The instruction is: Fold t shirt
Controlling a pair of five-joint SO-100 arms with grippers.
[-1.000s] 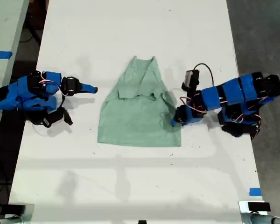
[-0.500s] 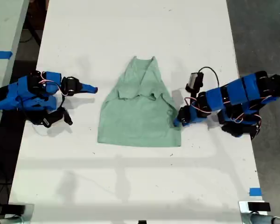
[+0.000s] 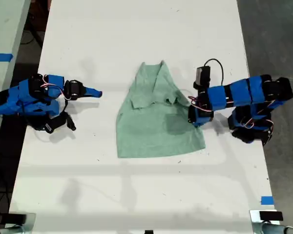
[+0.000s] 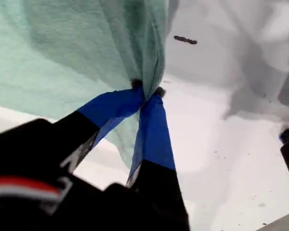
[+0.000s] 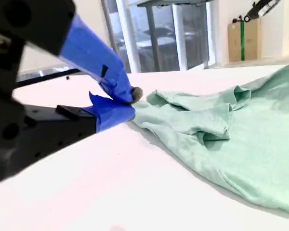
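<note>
My first gripper [image 4: 147,91] is clamped on the pale mint-green soft cloth t-shirt [image 3: 156,119]: the first wrist view shows both blue-taped tips pinched together with a bunch of fabric rising from between them. In the exterior view that is the arm on the exterior view's right, gripper [image 3: 196,116] at the shirt's edge on that side. The shirt lies flat near the middle of the white bench [image 3: 136,195], slightly skewed, neck end toward the far side, with its upper part bunched and creased and the hem edge toward the near side. My second gripper [image 5: 127,98] has its tips together on nothing, resting on the bench just beside the shirt's edge in its own view; in the exterior view it sits [image 3: 95,92] at the exterior view's left, apart from the cloth. Step in hand, as I read it: the first side fold, grip made, fold not yet laid over. Next move likely calls for lifting the pinched edge clear and carrying it across toward the shirt's centreline without dragging the whole garment; my second gripper could pin the opposite side. Risk: the cloth slides instead of folding.
</note>
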